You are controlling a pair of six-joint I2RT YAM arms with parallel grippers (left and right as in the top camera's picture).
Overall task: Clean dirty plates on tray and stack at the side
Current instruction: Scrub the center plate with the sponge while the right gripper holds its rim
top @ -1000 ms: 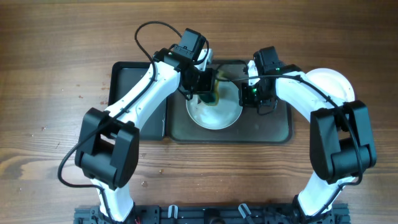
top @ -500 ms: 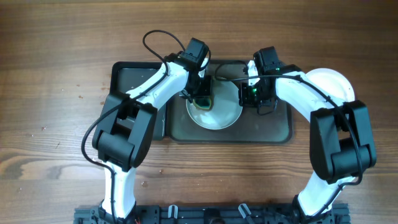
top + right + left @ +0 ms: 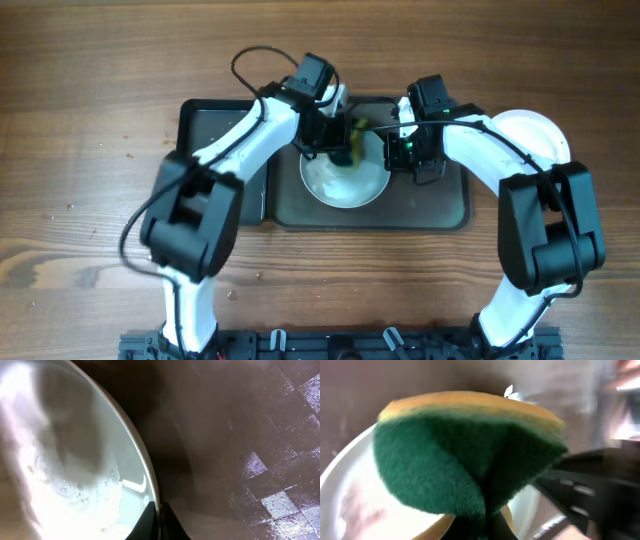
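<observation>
A white plate (image 3: pixel 345 180) lies on the dark grey-green tray (image 3: pixel 440 205). My left gripper (image 3: pixel 342 140) is shut on a green and yellow sponge (image 3: pixel 465 455) and holds it on the plate's far edge (image 3: pixel 340 485). My right gripper (image 3: pixel 392 152) is shut on the plate's right rim (image 3: pixel 145 467), one finger on each side of it (image 3: pixel 159 519). Small drops show on the plate's surface in the right wrist view. Another white plate (image 3: pixel 535 132) lies on the table to the right of the tray, partly hidden by my right arm.
A smaller black tray (image 3: pixel 215 135) lies against the left side of the big tray, under my left arm. Wooden table (image 3: pixel 90 120) all round. The arm bases and a black rail (image 3: pixel 330 345) are at the near edge.
My left gripper has shifted the sponge a little to the right along the plate's far edge. The right arm and the plate have not moved.
</observation>
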